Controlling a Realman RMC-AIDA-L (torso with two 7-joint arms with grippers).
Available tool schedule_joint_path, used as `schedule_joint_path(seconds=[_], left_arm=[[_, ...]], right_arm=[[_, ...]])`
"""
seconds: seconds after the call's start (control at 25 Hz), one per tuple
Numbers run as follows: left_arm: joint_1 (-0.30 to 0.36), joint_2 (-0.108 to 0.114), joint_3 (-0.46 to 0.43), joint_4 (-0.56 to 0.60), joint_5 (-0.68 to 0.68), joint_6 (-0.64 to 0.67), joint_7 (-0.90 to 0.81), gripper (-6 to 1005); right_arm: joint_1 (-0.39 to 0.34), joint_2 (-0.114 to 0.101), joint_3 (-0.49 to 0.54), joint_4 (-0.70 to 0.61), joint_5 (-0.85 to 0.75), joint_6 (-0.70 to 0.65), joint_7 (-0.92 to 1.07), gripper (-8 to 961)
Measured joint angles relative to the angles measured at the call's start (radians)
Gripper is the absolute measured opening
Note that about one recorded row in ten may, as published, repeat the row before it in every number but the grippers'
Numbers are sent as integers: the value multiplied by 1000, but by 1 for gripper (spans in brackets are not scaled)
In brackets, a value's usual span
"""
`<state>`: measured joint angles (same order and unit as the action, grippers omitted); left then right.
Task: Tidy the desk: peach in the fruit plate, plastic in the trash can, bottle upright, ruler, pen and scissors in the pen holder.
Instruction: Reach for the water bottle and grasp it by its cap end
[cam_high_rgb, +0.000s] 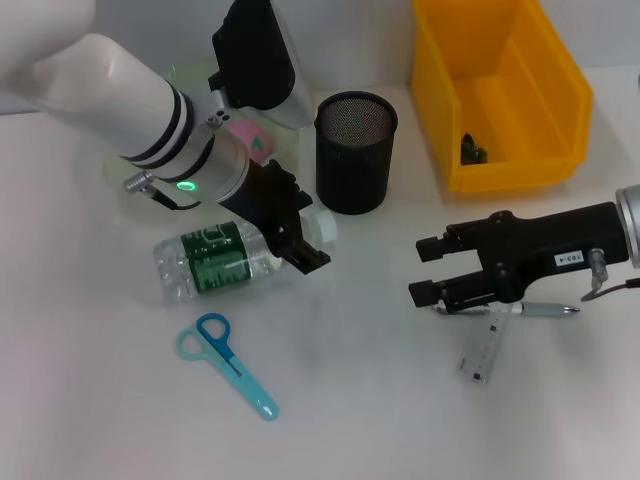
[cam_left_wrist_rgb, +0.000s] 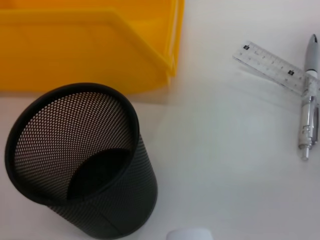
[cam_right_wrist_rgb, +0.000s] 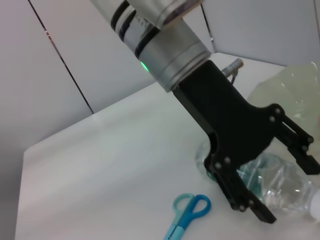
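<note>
A clear bottle (cam_high_rgb: 215, 260) with a green label lies on its side. My left gripper (cam_high_rgb: 297, 225) is open, its fingers (cam_right_wrist_rgb: 245, 200) straddling the bottle's (cam_right_wrist_rgb: 272, 180) neck end, near the white cap (cam_left_wrist_rgb: 190, 234). Blue scissors (cam_high_rgb: 228, 362) lie in front of the bottle. The black mesh pen holder (cam_high_rgb: 355, 150) stands upright and empty (cam_left_wrist_rgb: 80, 165). My right gripper (cam_high_rgb: 425, 270) hangs open just above the silver pen (cam_high_rgb: 545, 310) and clear ruler (cam_high_rgb: 485, 350). A pink peach (cam_high_rgb: 250, 135) shows behind the left arm, on a pale green plate (cam_high_rgb: 190, 75). I cannot make out the plastic.
A yellow bin (cam_high_rgb: 500, 95) stands at the back right beside the pen holder, with a small dark thing (cam_high_rgb: 472, 150) inside. The left arm covers most of the plate. The pen (cam_left_wrist_rgb: 309, 100) lies across one end of the ruler (cam_left_wrist_rgb: 270, 65).
</note>
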<state>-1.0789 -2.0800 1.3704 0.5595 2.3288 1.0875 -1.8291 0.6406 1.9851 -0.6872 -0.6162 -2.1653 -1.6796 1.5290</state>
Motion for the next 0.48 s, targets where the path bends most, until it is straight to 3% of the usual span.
schedule_joint_path(seconds=[0.48], left_arm=[[29,0,36,-42,-42,-89,13,796]], right_arm=[[16,8,0,4,3,2,0,750]])
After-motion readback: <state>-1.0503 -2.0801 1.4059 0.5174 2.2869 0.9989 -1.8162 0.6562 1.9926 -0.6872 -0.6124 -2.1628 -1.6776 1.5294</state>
